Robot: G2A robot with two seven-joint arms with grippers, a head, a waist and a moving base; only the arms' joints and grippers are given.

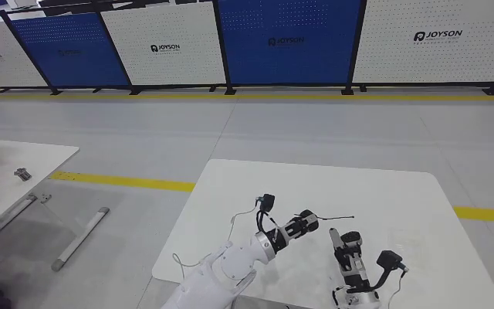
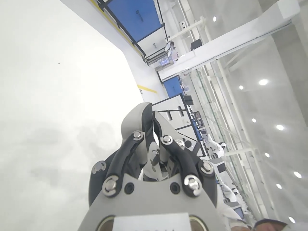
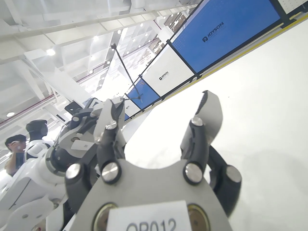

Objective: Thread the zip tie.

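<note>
My left gripper (image 1: 309, 222) is clamped shut on one end of the black zip tie (image 1: 336, 219). In its own wrist view the two fingers of the left gripper (image 2: 152, 116) are pressed together with no gap. The strap sticks out to the right from that grip, held up off the white table (image 1: 255, 185) and nearly level over its near middle.

From the right wrist camera the zip tie (image 3: 122, 64) shows as a thin dark line rising away from the left arm's fingers. It ends in a small knob (I take that for the locking head, though it is too small to be sure).

My right gripper (image 1: 336, 233) sits just on the near side of the strap and a little right of the left one. It points toward the far edge, and the jaws of the right gripper (image 3: 158, 99) are spread wide with nothing between them.

I judge this to be the start of the threading: one end is secured and the other hangs free. Next the right gripper has to catch the free end. That calls for lining its open jaws up squarely around a very thin strap, closing without knocking it aside, then bending the strap so that tail and head meet.
</note>
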